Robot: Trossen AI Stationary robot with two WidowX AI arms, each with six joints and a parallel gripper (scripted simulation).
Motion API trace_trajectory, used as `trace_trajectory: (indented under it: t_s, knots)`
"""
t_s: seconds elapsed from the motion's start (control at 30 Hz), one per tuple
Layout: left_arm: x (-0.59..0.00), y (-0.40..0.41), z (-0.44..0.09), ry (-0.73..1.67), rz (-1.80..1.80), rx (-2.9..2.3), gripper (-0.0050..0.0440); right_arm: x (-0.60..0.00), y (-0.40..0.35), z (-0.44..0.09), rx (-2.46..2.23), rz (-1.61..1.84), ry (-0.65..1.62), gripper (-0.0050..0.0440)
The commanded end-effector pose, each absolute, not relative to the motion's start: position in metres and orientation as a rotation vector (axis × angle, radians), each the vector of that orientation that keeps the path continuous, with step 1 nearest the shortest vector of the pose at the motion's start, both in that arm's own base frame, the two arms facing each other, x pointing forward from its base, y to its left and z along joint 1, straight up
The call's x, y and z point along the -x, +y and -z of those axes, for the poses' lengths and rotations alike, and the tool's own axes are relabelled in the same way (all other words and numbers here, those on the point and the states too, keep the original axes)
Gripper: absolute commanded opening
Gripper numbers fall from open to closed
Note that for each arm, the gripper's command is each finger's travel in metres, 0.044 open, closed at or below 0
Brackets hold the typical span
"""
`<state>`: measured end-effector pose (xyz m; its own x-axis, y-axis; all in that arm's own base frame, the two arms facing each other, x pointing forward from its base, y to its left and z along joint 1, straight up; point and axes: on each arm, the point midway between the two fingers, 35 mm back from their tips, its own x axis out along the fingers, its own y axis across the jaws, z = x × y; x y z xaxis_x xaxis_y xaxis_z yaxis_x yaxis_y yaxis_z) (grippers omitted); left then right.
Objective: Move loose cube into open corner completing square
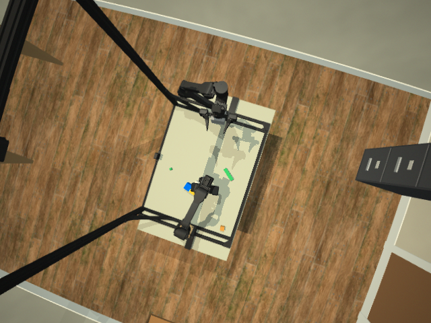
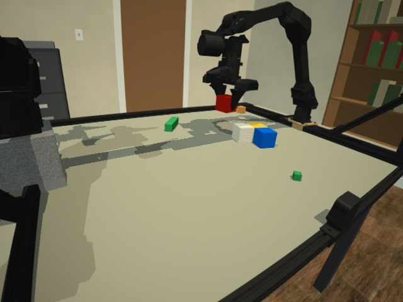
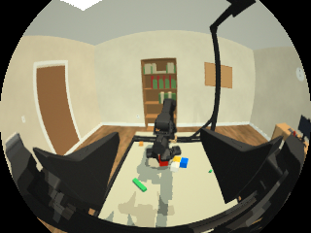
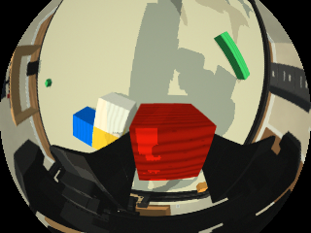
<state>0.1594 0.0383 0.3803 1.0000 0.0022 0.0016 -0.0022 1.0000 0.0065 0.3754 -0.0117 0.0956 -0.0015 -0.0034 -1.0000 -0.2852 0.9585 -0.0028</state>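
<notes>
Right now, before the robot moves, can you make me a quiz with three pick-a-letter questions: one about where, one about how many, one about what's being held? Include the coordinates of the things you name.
1. Where is the yellow cube (image 1: 191,192) (image 2: 257,124) (image 3: 177,159) (image 4: 104,138)?
A. On top of the blue cube
B. Beside the white and blue cubes
C. Under the left arm

2. How many green things are on the table?
A. Two
B. Four
C. Five

3. What is holding the red cube (image 2: 224,103) (image 3: 163,163) (image 4: 172,146)?
A. Nothing
B. The left arm's jaws
C. The right arm's jaws

Answers:
1. B: it adjoins the white cube (image 2: 242,132) (image 3: 174,167) (image 4: 114,113) and blue cube (image 1: 188,186) (image 2: 264,138) (image 3: 184,162) (image 4: 85,125).
2. A: a long green block (image 1: 228,173) (image 2: 171,124) (image 3: 139,184) (image 4: 232,55) and a small green cube (image 1: 170,169) (image 2: 296,175) (image 3: 210,171) (image 4: 48,83) show.
3. C: the right wrist view shows it between them.
</notes>
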Motion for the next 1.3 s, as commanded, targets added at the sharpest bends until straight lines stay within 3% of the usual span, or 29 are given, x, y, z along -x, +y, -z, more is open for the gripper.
trace_trajectory:
  t_s: [0.0, 0.73, 1.0, 1.27]
  knots:
    - [-0.159, 0.038, -0.380, -0.001, 0.000, 0.001, 0.0400, -0.382, 0.016, -0.096, 0.171, -0.171, 1.564, 0.0000]
    - [-0.159, 0.038, -0.380, -0.001, 0.000, 0.001, 0.0400, -0.379, 0.145, -0.095, -0.113, 0.113, 1.568, 0.0000]
    - [-0.159, 0.038, -0.380, -0.001, 0.000, 0.001, 0.0400, -0.378, 0.149, -0.094, -0.122, 0.122, 1.567, 0.0000]
    - [-0.159, 0.038, -0.380, -0.001, 0.000, 0.001, 0.0400, -0.379, 0.150, -0.053, -0.121, 0.121, 1.568, 0.0000]
